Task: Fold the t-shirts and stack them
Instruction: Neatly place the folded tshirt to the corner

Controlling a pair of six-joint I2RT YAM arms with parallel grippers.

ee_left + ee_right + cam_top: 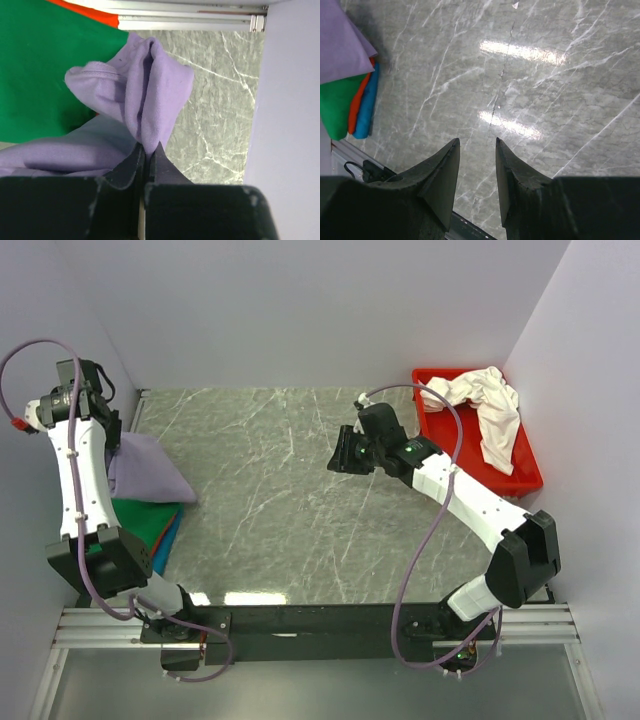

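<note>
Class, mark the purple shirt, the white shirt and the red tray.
purple shirt [150, 85]: left wrist view, on its bunched fold.
white shirt [497, 412]: top view, on its crumpled middle.
red tray [520, 481]: top view, on its near rim.

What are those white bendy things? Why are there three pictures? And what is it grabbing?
Those are two robot arms, a left arm and a right arm, bolted to a grey table. The big picture looks down from above. The other two pictures come from small cameras on each arm's wrist, so you see its black jaws close up. The left arm's jaws are pinched shut on a purple shirt. That shirt lies on a pile: a green shirt, an orange shirt and a blue shirt. The right arm's jaws are open and empty, above the table. A white shirt lies crumpled in a red tray at the far right.
</note>
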